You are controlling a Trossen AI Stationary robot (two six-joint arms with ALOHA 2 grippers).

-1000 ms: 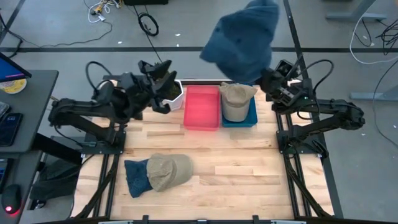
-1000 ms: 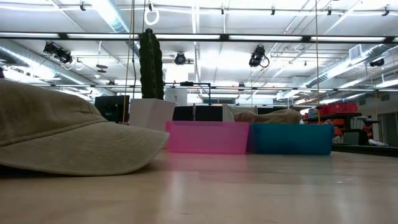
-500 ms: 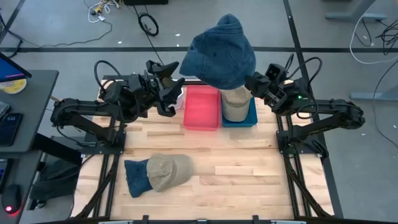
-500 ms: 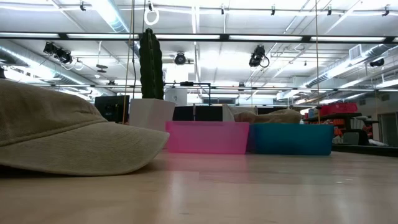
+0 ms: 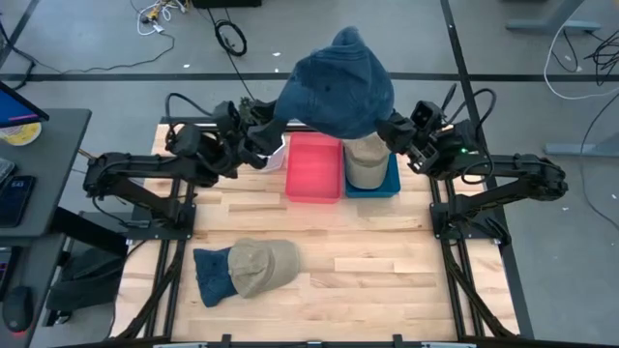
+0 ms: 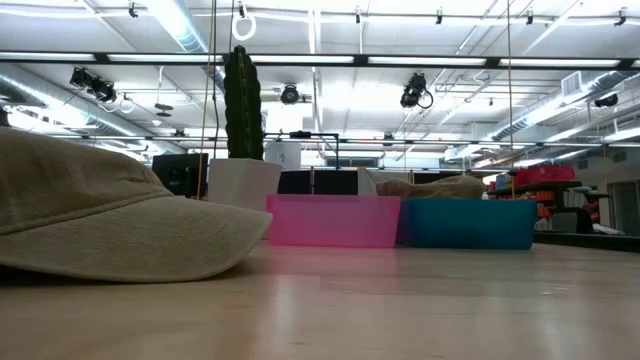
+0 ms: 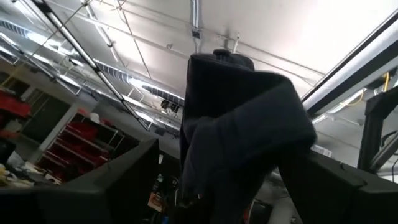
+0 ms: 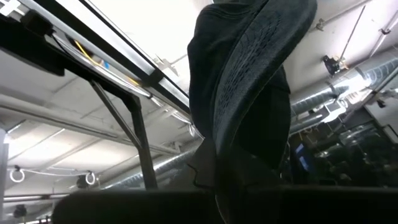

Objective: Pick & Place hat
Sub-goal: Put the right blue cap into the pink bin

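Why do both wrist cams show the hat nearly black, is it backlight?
Likely: in the left wrist view the blue denim hat is silhouetted against bright ceiling; same in the right wrist view; the high view shows its true blue.

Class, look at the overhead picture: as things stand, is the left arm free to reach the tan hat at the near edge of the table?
Probably yes. The left gripper is open and holds nothing, and bare table lies between it and the tan hat. The right gripper holds the blue hat up at the bins' end.
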